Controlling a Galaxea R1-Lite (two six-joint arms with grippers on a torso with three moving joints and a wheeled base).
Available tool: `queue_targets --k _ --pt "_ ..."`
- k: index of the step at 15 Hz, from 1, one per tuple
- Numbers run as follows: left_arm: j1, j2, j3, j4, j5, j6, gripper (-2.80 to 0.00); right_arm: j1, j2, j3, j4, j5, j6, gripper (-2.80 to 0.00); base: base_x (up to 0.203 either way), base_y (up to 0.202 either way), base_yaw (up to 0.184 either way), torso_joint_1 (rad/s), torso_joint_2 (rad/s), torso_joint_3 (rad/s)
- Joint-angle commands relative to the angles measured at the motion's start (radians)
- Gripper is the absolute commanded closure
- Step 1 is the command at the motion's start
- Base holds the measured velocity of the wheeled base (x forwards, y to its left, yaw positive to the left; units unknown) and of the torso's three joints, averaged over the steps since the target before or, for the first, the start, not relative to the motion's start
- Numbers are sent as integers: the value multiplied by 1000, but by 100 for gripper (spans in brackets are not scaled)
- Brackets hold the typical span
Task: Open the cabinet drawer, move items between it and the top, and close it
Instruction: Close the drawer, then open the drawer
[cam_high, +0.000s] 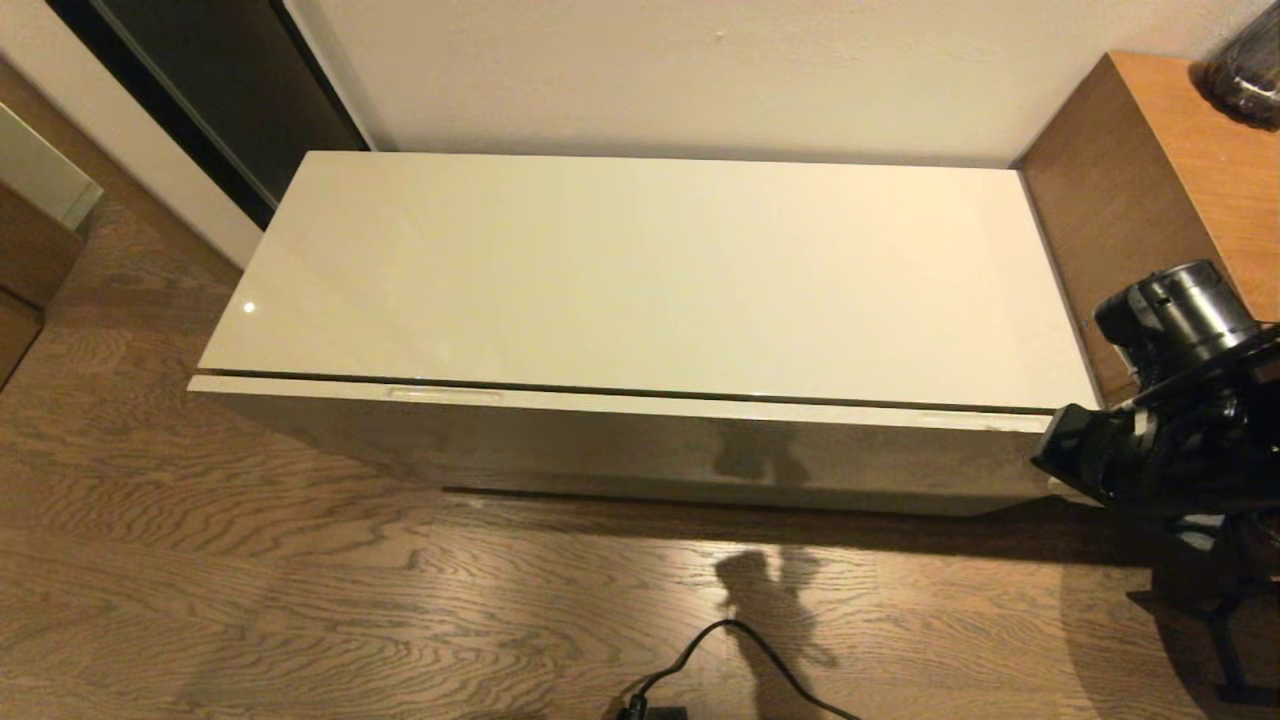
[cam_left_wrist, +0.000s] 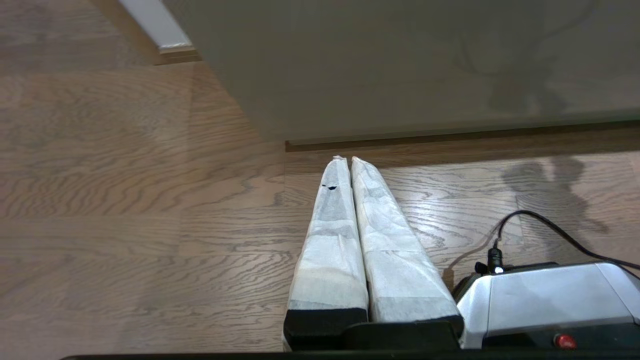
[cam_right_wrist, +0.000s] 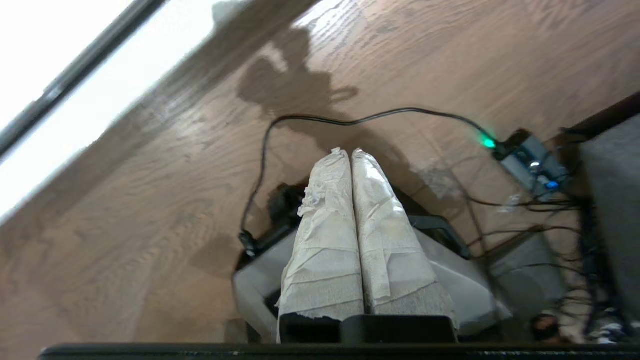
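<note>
The low cabinet's glossy cream top (cam_high: 640, 270) lies bare against the far wall, its wide cabinet drawer (cam_high: 600, 440) slightly open along the near side. The right gripper (cam_right_wrist: 347, 152) hangs over the floor, fingers pressed together; the left gripper (cam_left_wrist: 346, 160) likewise, holding nothing.

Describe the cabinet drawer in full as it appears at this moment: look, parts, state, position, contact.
The cabinet drawer is a glossy cream-beige front running the whole length of the low cabinet, just under the top. A slim recessed handle slot sits in its upper edge towards the left. It looks slightly ajar, with a thin dark gap under the top. Its sheen mirrors the wooden floor. Neither gripper touches it.
</note>
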Motion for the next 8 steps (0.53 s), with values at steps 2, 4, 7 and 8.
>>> queue_targets --k 2,4,7,8 --pt "-1 0 -1 -1 0 1 0 -2 -239 21 101 -8 -100 0 0 0 0 0 0 0" --pt "-1 0 2 1 4 -5 0 -6 -442 21 220 -20 -213 0 0 0 0 0 0 0" --pt "-1 0 2 5 9 -43 0 -29 -774 -68 592 -97 -342 0 0 0 0 0 0 0" --pt "-1 0 2 5 11 -52 0 -37 -855 -163 757 -116 -364 0 0 0 0 0 0 0"
